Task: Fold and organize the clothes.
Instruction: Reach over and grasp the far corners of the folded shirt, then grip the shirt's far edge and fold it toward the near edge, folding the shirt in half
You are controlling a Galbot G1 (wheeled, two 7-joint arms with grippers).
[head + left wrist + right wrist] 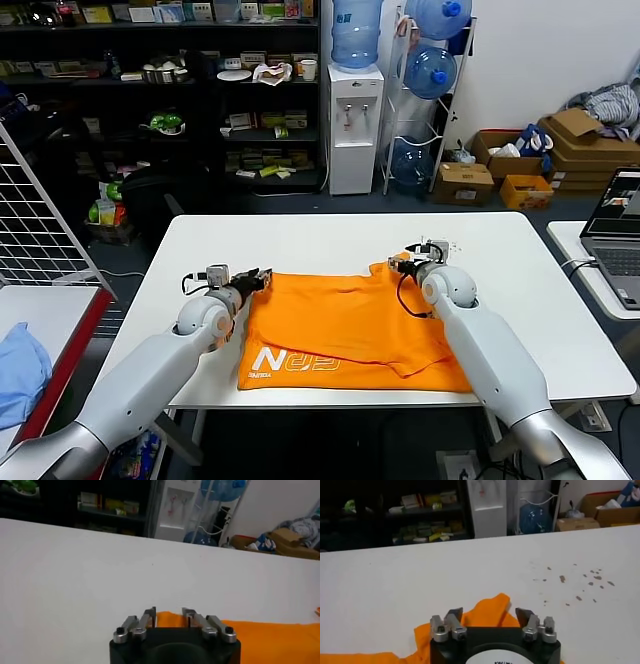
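orange t-shirt [345, 325] laid partly folded on white surface [330, 245] | left gripper [169, 618] at far left corner, fingers part-open astride fabric edge | right gripper [489, 614] at far right corner, fingers apart over raised fold

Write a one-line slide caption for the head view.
Both grippers, left and right, sit at the far corners of the orange T-shirt on the white table.

- T-shirt [350, 325]: soft matt orange cloth, slightly creased.
- Table [330, 245]: smooth white top, faint sheen.
- Left gripper [168, 616]: bare metal fingers, black plastic body.
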